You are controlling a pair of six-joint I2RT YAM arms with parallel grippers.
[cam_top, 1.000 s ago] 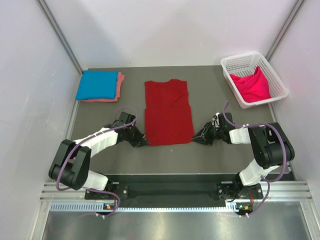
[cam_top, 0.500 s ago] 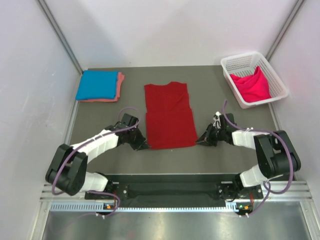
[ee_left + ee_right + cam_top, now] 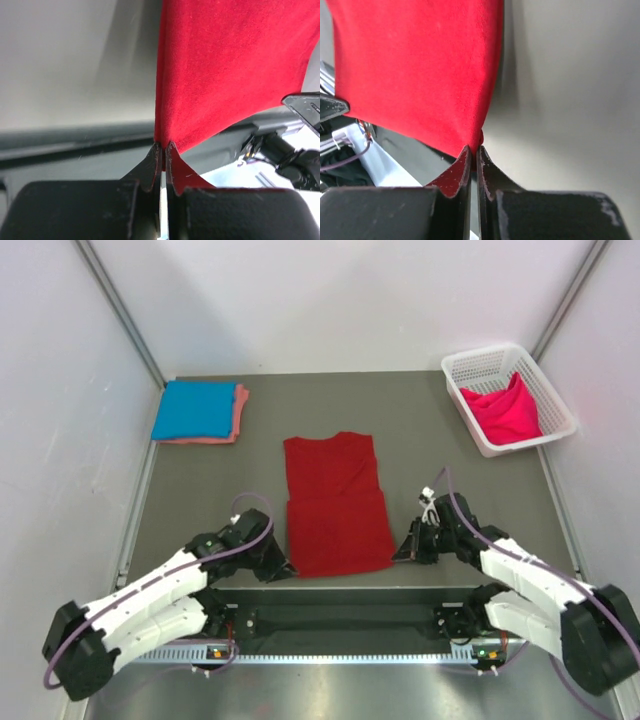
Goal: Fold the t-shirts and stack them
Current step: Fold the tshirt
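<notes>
Both my arms are drawing back toward their bases, and the red shirt [image 3: 335, 505] is sliding along with them, now lying nearer the front edge of the table [image 3: 420, 430] than a second ago. My right pincer [image 3: 474, 152], which was partly apart then, is now clamping together on the shirt's near right corner. My left pincer [image 3: 162, 150] is pinching the near left corner, and both wrist views are showing cloth squeezed between the tips. The shirt is stretching away ahead of both pincers, flat on the table, with a crease running across its middle.

I am judging the task roughly half done. Far ahead and to the left of my left pincer, the blue shirt [image 3: 195, 410] is lying folded on top of the salmon shirt [image 3: 242, 410], so two are stacked. The red one is looking narrowed already but is awaiting its last folds and a place on that stack. Far ahead and to the right of my right pincer, the pink shirt [image 3: 503, 410] is sitting crumpled in the basket [image 3: 485, 365], not yet folded.
</notes>
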